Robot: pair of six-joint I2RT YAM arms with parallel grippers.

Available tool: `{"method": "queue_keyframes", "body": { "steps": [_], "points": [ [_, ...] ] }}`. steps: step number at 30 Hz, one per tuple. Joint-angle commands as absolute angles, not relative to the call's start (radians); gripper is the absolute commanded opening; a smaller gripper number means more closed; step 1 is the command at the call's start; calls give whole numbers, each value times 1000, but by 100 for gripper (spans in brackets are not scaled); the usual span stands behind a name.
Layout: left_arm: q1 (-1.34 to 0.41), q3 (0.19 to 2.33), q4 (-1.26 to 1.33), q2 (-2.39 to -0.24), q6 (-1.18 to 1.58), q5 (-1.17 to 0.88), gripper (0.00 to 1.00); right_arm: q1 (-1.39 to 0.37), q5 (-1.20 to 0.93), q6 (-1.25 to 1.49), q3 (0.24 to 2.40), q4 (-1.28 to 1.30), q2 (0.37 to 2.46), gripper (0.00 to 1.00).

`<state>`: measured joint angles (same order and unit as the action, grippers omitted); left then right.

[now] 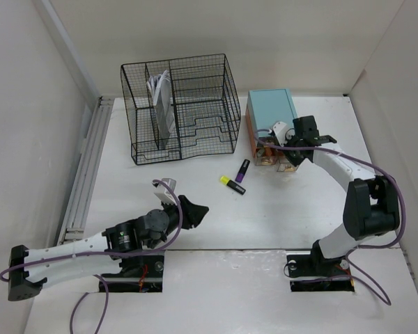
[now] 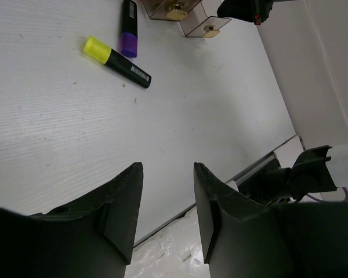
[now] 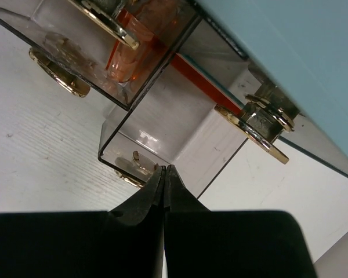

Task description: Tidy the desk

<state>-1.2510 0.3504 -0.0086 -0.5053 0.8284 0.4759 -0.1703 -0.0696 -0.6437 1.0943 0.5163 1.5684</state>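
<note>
The left gripper hovers over the large flat white matte desk. Its 2 black fingers are spread apart, with only bare tabletop, the desk's edge and the whitish surface past it showing in the gap. Ahead of its fingertips and well apart from them lie 2 black-barrelled markers, a highlighter with a yellow cap and, just beyond it, a marker with a purple cap. They lie at an angle to each other, the purple cap just beside the highlighter's barrel. Whether they touch I cannot tell.

The right gripper has its 2 fingers pressed tightly together, with nothing visible between them. Its tips are at the front wall of a clear plastic drawer that stands open from a small teal box. Just left of the tips, a round gold knob on that wall is partly hidden behind them. Further ahead and to the left is a second clear drawer holding something orange. To the right of the tips, another gold knob sits below the teal face.

Well beyond the left gripper, a black wire-mesh organizer stands upright at the far side of the desk. White papers stand in 1 of its left slots. The desk lies beneath both grippers and carries every item.
</note>
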Motion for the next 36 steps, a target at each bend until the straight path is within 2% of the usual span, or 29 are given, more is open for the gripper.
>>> {"method": "queue_keyframes", "body": {
  "steps": [1, 7, 14, 15, 20, 24, 26, 27, 29, 30, 31, 33, 34, 35, 36],
  "points": [
    [-1258, 336, 3, -489, 831, 482, 37, -164, -63, -687, 1115, 549, 1572, 0],
    [-1258, 336, -6, -471, 831, 482, 37, -164, -114, -741, 1144, 686, 1591, 0],
    [-1258, 336, -15, -462, 831, 482, 37, -164, -101, -752, 1124, 655, 1557, 0],
    [-1258, 336, -15, -462, 831, 482, 39, -164, -91, -736, 1115, 634, 1557, 3],
    [-1258, 336, -15, -462, 831, 482, 41, -176, -12, -690, 1040, 393, 1376, 32],
    [-1258, 336, -15, -462, 831, 482, 49, -221, 6, -701, 1022, 307, 1255, 40],
    [-1258, 336, -24, -462, 831, 482, 50, -221, -56, -745, 1044, 339, 1215, 42],
    [-1258, 336, -25, -462, 831, 482, 50, -221, -184, -777, 1057, 419, 1215, 42],
    [-1258, 336, -25, -462, 831, 482, 50, -230, -344, -895, 1097, 539, 1215, 57],
    [-1258, 336, -25, -462, 831, 482, 48, -230, -486, -926, 1097, 590, 1224, 65],
    [-1258, 336, -25, -462, 831, 482, 34, -254, -541, -961, 1097, 668, 1224, 68],
    [-1258, 327, -25, -451, 842, 482, 13, -291, -586, -986, 1059, 669, 1235, 70],
    [-1258, 327, -25, -440, 842, 482, 2, -343, -571, -973, 1040, 625, 1245, 67],
    [-1258, 316, -25, -440, 856, 482, 0, -375, -542, -945, 1023, 600, 1255, 53],
    [-1258, 316, -37, -430, 867, 491, 0, -406, -517, -910, 1011, 586, 1281, 45]
  ]
}}
